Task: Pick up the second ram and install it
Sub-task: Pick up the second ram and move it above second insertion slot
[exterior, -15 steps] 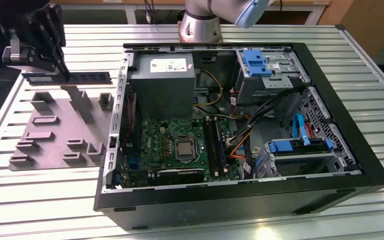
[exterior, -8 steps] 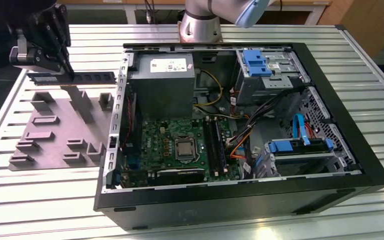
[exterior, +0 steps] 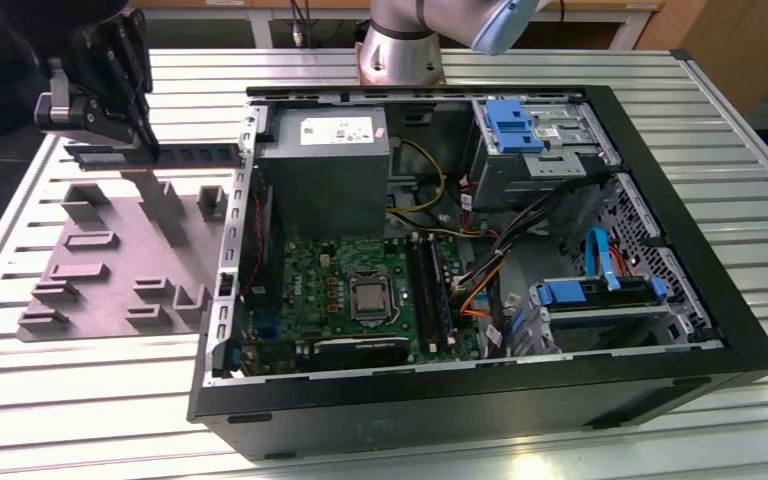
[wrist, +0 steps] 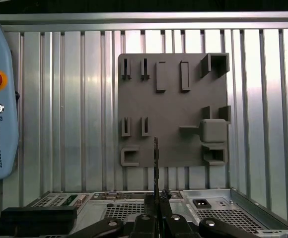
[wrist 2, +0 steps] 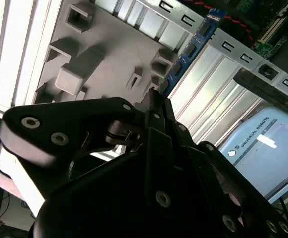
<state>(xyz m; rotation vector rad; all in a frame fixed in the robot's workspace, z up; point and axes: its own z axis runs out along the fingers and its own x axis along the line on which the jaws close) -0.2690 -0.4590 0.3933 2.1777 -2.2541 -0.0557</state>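
the hand (exterior: 137, 148) pinches the second ram (exterior: 197, 154), level above the grey holder tray (exterior: 104, 250) on the table (exterior: 91, 400). with so thin a grip, it may twist and clip the computer case (exterior: 491, 405), or miss the black slots (exterior: 427, 290).

The computer case (exterior: 491, 405) is black outside, with bare silver-grey sheet metal within. Inside the case are a green motherboard (exterior: 307, 285) with long black slots (exterior: 431, 295), a grey power supply (exterior: 324, 175) bearing a white label, bright blue drive-bay clips (exterior: 511, 125), and cables (exterior: 478, 280) in yellow, orange, red and blue. Beside the case, the table (exterior: 91, 400) is pale silver, striped by parallel grooves, and on it lies a plain mid-grey fixture plate (exterior: 111, 255). The fingers (wrist 2: 159, 119) are matt black. The second ram (wrist 2: 191, 47) is blue with a row of dark chips. A pendant (wrist: 0, 139) is light blue with a red button.
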